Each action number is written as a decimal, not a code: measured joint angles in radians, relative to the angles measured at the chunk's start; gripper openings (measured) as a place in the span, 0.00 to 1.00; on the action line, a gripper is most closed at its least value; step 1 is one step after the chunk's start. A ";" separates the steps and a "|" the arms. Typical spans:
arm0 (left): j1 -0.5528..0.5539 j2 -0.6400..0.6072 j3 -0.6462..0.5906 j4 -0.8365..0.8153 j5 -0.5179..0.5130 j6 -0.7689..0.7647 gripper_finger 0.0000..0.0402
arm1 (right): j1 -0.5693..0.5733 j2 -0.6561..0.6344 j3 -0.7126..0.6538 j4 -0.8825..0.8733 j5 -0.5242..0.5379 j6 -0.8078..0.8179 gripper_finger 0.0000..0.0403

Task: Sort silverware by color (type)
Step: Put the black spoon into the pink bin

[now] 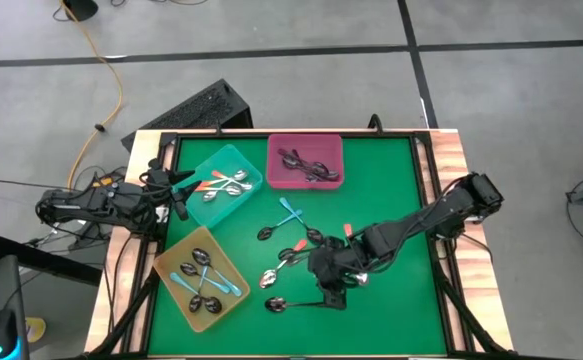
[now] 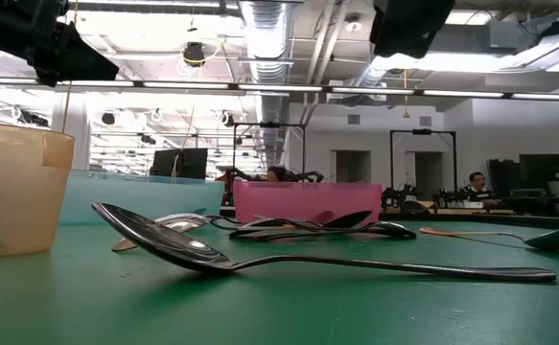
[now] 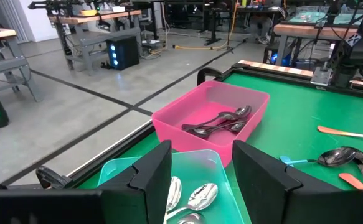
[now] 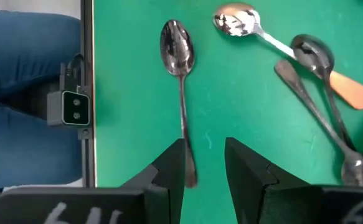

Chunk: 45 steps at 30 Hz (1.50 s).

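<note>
A dark spoon [image 4: 180, 74] lies flat on the green mat near the table's front edge, its bowl toward the left. My right gripper [image 4: 205, 144] hangs open well above its handle end [image 4: 190, 177], touching nothing; in the low view it [image 2: 408, 24] sits high over the spoon [image 2: 164, 240]. Several loose spoons [image 1: 293, 245] with orange, light blue or dark handles lie mid-table. The pink tray [image 1: 305, 160] holds dark spoons, the teal tray [image 1: 226, 183] orange-handled ones, the yellow tray [image 1: 201, 278] light blue ones. My left gripper [image 3: 201, 149] waits open at the table's left edge, by the teal tray.
A person in blue jeans [image 4: 25, 93] stands at the table's near edge, beside a small grey box [image 4: 72, 109] on the rim. Black rails [image 1: 441, 200] border the mat. There is bare green mat [image 1: 391, 180] at the right and far right.
</note>
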 joint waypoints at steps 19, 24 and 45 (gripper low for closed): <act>0.000 0.000 0.000 0.000 0.000 0.000 0.39 | 0.014 0.012 -0.002 -0.001 0.111 0.030 0.30; 0.000 0.000 0.000 0.000 0.000 0.000 0.39 | 0.003 0.029 -0.001 0.002 0.149 0.027 0.30; 0.000 0.000 0.000 -0.006 0.024 -0.006 0.39 | -0.052 0.030 -0.001 0.102 0.146 0.016 0.30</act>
